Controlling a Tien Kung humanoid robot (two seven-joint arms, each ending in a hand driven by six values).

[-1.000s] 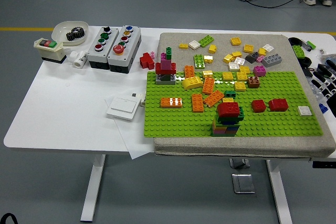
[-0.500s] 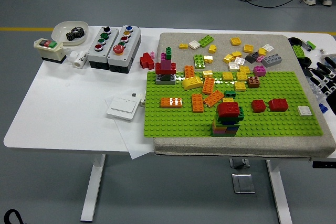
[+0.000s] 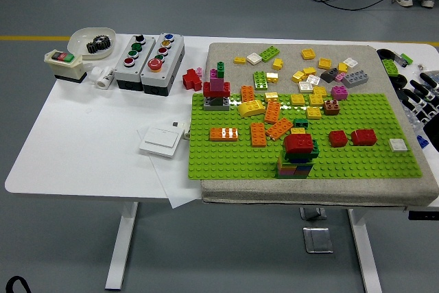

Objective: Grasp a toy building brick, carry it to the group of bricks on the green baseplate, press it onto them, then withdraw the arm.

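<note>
The green baseplate (image 3: pixel 233 159) lies on a grey mat and carries several bricks. Near its front middle stands a stack of bricks (image 3: pixel 298 156) with a red brick (image 3: pixel 299 143) on top. Two red bricks (image 3: pixel 351 137) and a white brick (image 3: pixel 397 145) sit to the stack's right. Orange bricks (image 3: pixel 258 134) lie to its left. Loose bricks (image 3: pixel 312 73) of many colours are scattered on the mat behind the plate. My right hand (image 3: pixel 424 94) shows at the right edge beside the mat, fingers spread and holding nothing. My left arm is out of view but for a small black part at the bottom left corner.
A small brick tower (image 3: pixel 217 91) stands at the plate's back left corner. Left of the mat are two button boxes (image 3: pixel 149 53), a switch box (image 3: pixel 65 64), a white bowl (image 3: pixel 92 39) with a gear, and a white wall switch (image 3: pixel 162 141) on paper.
My right hand has shifted slightly up and to the left. No brick has moved.
</note>
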